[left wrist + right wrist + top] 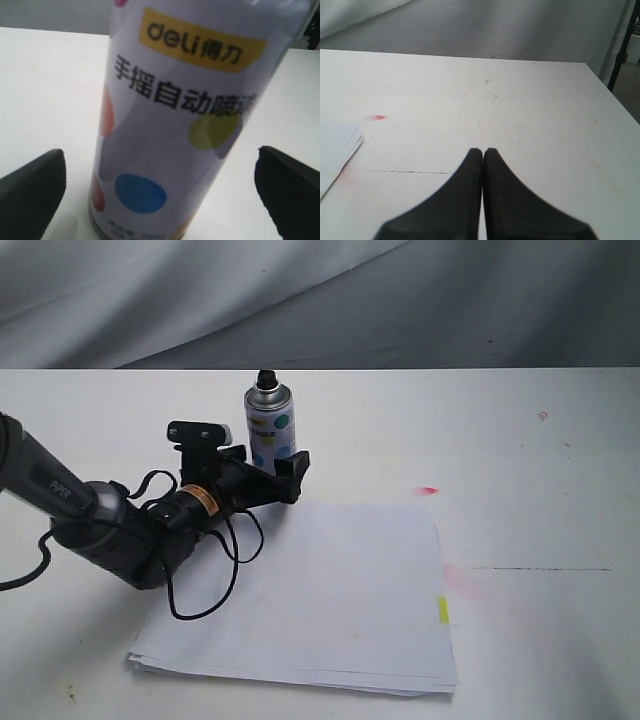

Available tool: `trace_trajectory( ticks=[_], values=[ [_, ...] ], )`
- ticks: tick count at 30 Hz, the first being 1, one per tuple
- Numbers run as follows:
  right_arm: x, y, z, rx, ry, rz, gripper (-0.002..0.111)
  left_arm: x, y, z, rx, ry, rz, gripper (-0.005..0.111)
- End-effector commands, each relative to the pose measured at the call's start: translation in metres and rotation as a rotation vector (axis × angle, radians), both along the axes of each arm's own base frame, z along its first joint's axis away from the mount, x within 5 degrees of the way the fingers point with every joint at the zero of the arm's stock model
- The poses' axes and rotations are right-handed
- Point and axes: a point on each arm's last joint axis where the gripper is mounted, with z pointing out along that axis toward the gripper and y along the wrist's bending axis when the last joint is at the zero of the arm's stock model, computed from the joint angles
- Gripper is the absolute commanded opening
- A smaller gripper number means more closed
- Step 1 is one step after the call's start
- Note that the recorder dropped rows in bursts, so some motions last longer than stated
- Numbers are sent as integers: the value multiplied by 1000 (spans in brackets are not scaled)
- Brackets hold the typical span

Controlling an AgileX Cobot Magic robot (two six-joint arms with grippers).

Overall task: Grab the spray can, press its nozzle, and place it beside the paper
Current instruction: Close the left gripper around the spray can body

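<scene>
Upright dotted spray can (270, 428) stands near the white paper (320, 590).

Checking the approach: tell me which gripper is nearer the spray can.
Left. The left gripper is at the spray can, open fingers flanking it with gaps either side. The right gripper, shut, sits outside the exterior view, over bare table beyond the paper.

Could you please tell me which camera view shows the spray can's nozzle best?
The exterior view: the black nozzle stands clear atop the spray can. The left wrist view shows only the can's body; the right wrist view shows no can.
</scene>
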Motion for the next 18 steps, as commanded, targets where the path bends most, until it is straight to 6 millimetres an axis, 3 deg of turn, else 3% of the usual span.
trace_trajectory(
  ticks=[1,18],
  values=[
    [0,0,0,-5,-5,-9,0,0,-1,-1,5,3,17,95],
    [0,0,0,-5,-5,-9,0,-2,-16,3,12,-13,79,95]
  ],
)
